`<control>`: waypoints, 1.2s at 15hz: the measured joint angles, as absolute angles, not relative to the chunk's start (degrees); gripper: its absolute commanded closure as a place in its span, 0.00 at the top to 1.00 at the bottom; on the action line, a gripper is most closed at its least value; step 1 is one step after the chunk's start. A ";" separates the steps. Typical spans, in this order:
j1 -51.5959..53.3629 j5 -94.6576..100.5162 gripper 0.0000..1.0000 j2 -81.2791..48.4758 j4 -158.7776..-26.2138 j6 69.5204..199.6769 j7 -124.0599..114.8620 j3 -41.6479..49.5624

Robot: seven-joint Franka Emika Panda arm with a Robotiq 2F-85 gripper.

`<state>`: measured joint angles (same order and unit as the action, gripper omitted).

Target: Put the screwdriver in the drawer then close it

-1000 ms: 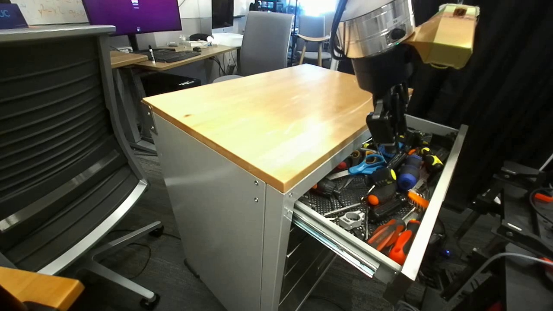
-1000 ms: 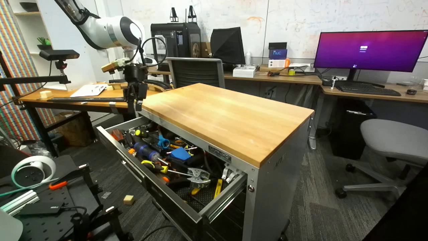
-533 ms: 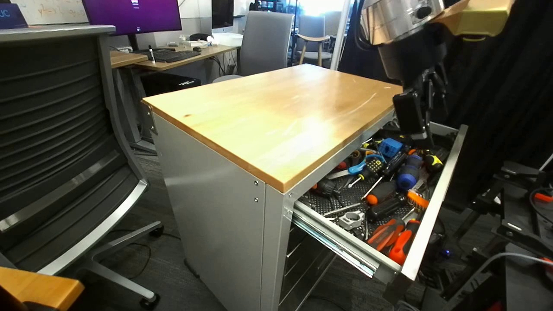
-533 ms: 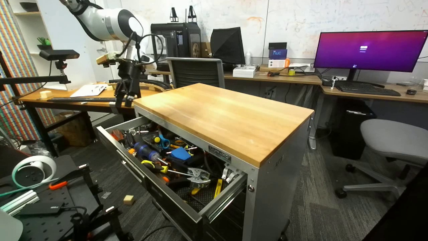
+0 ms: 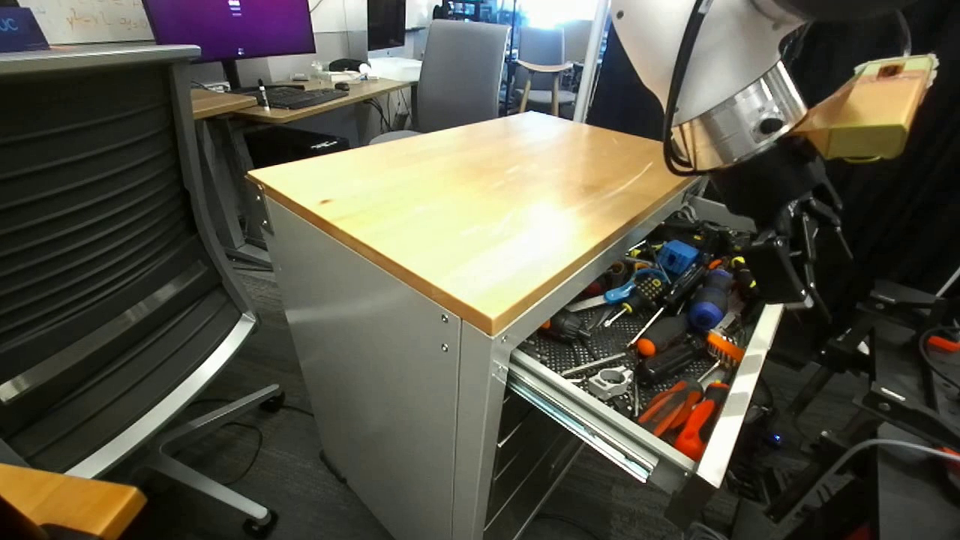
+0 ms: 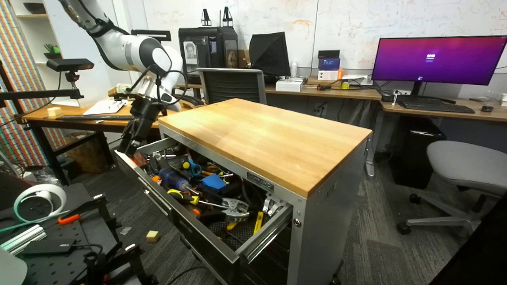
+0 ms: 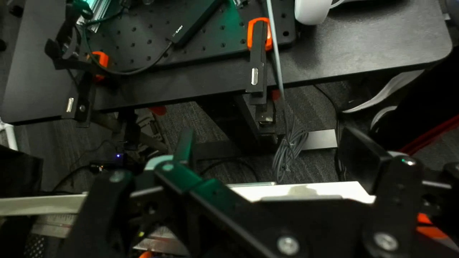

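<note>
The drawer (image 5: pixel 742 390) is pulled out and full of tools; its front also shows in an exterior view (image 6: pixel 206 243) and, as a pale strip, in the wrist view (image 7: pixel 322 188). A stubby black tool with yellow marks, seemingly the screwdriver (image 5: pixel 643 294), lies inside among the other tools near blue scissors; its yellow end shows in an exterior view (image 6: pixel 186 165). My gripper (image 7: pixel 274 150) is open with nothing between its fingers. In both exterior views it (image 5: pixel 806 281) (image 6: pixel 130 145) is at the far end of the drawer's front panel, tilted outward; whether it touches is unclear.
The cabinet's wooden top (image 5: pixel 480 210) stands behind the drawer. A black table (image 7: pixel 200 82) with orange-ended clamps and cables is in front of the drawer. Orange-handled tools (image 5: pixel 696 427) lie near the drawer's front corner. A chair (image 5: pixel 112 262) stands beside the cabinet.
The black-and-yellow tool left the spot under my gripper and came to rest by the blue scissors. My gripper moved from above the drawer outward and down to its front panel, tilting.
</note>
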<state>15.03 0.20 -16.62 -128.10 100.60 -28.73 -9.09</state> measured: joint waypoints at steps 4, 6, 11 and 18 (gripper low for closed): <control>14.99 0.62 0.74 -20.42 -128.42 100.68 -28.73 -7.86; 14.99 0.65 0.58 -22.09 -128.37 100.66 -28.46 -7.72; 14.99 0.67 0.20 -24.47 -127.83 100.71 -26.62 -7.58; 14.99 0.67 0.03 -24.70 -125.41 103.02 -22.99 -7.51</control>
<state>14.99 0.67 -24.70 -125.41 103.02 -22.99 -7.51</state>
